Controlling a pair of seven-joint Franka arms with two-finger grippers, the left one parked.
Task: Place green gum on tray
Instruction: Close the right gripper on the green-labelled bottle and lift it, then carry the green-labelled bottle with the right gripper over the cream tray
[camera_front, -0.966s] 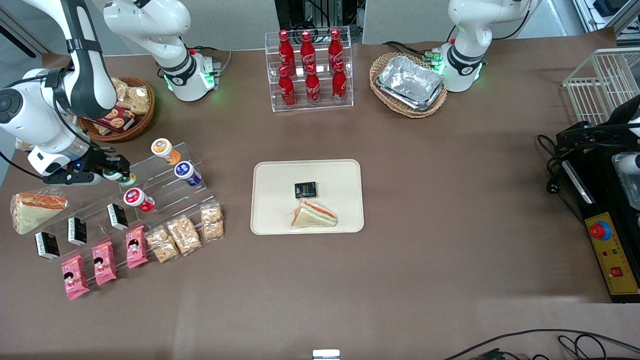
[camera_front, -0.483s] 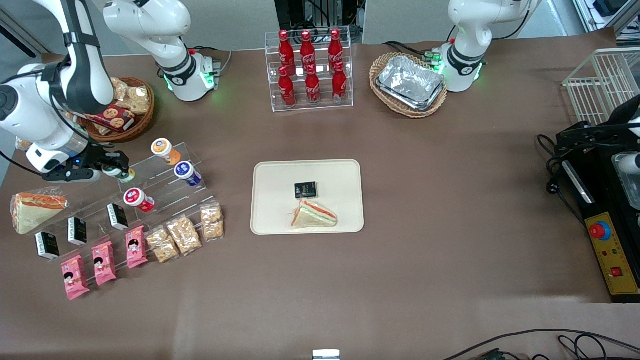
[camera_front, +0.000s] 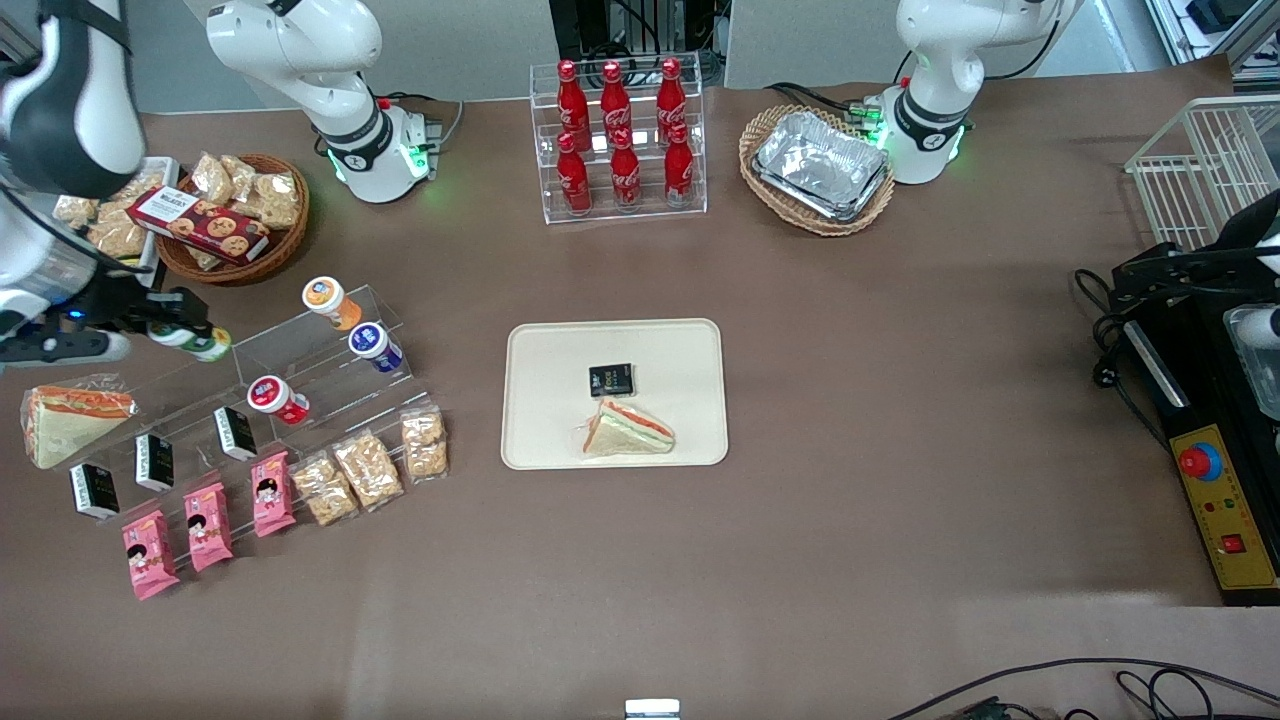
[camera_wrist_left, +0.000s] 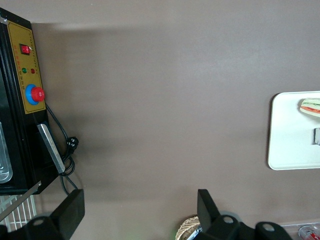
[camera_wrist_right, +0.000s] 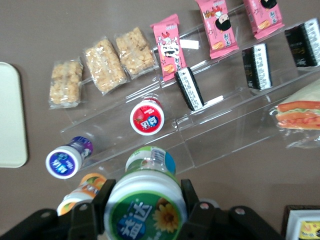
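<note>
My right gripper (camera_front: 185, 335) is shut on the green gum (camera_front: 190, 341), a small jar with a green-ringed white lid. It holds the jar in the air above the clear stepped rack (camera_front: 300, 385), toward the working arm's end of the table. In the right wrist view the gum (camera_wrist_right: 145, 205) sits between the two black fingers (camera_wrist_right: 192, 205) of the gripper (camera_wrist_right: 144, 202). The cream tray (camera_front: 540, 350) lies at the table's middle with a black packet (camera_front: 611, 380) and a sandwich (camera_front: 627, 430) on it; its edge also shows in the right wrist view (camera_wrist_right: 10, 120).
On the rack stand an orange-lidded jar (camera_front: 328, 300), a blue-lidded jar (camera_front: 374, 345) and a red-lidded jar (camera_front: 274, 397), with black packets, pink packets and cracker bags nearer the camera. A wrapped sandwich (camera_front: 62, 420) and a snack basket (camera_front: 235, 215) are close by.
My gripper has lifted the green gum off the rack and carried it up and away from the tray, toward the working arm's end of the table.
</note>
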